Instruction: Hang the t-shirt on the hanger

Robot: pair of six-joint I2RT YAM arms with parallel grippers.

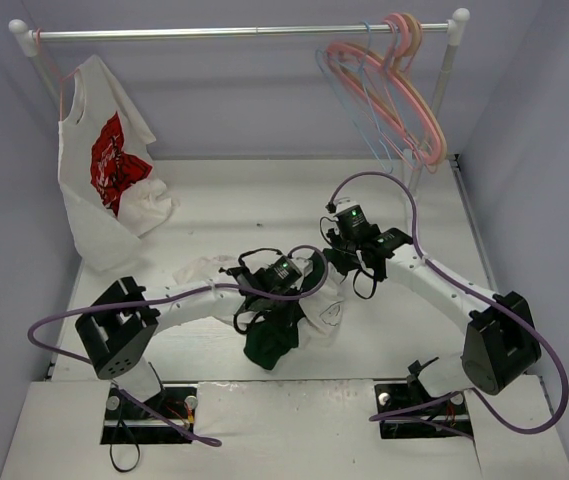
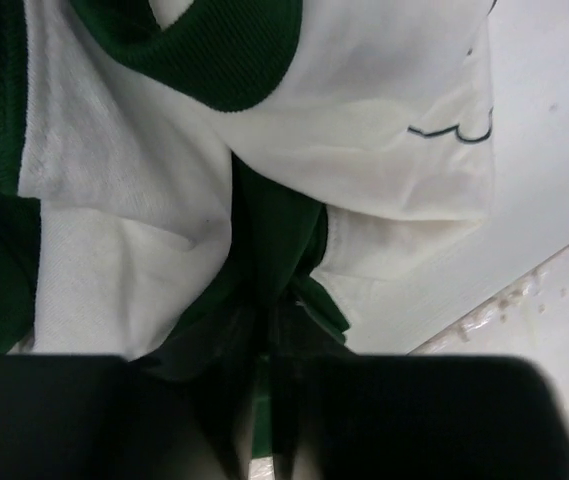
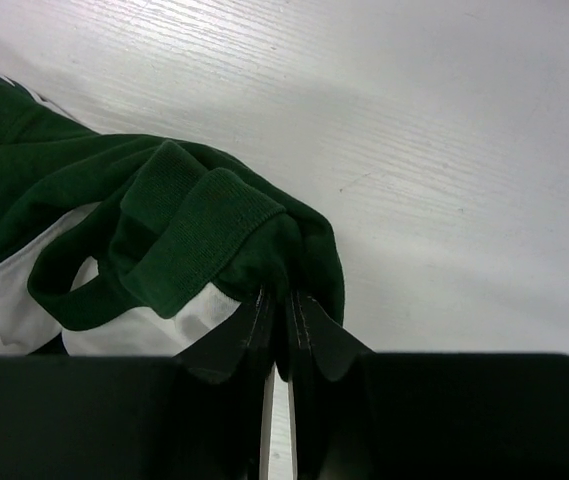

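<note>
The dark green t-shirt (image 1: 269, 340) with whitish panels lies bunched on the table between the two arms. My left gripper (image 1: 304, 280) is shut on a fold of its green fabric, seen close up in the left wrist view (image 2: 264, 335) beside the white panels (image 2: 364, 120). My right gripper (image 1: 336, 260) is shut on the green fabric next to the ribbed collar (image 3: 194, 225), and its fingertips (image 3: 282, 300) pinch the cloth a little above the table. The thin light-blue hanger (image 1: 349, 100) hangs on the rail at the back right, apart from both grippers.
Thicker pink hangers (image 1: 399, 90) hang on the same rail (image 1: 234, 33) beside the blue one. A white shirt with red print (image 1: 109, 170) hangs at the rail's left end and drapes onto the table. Grey walls close in the left, back and right sides.
</note>
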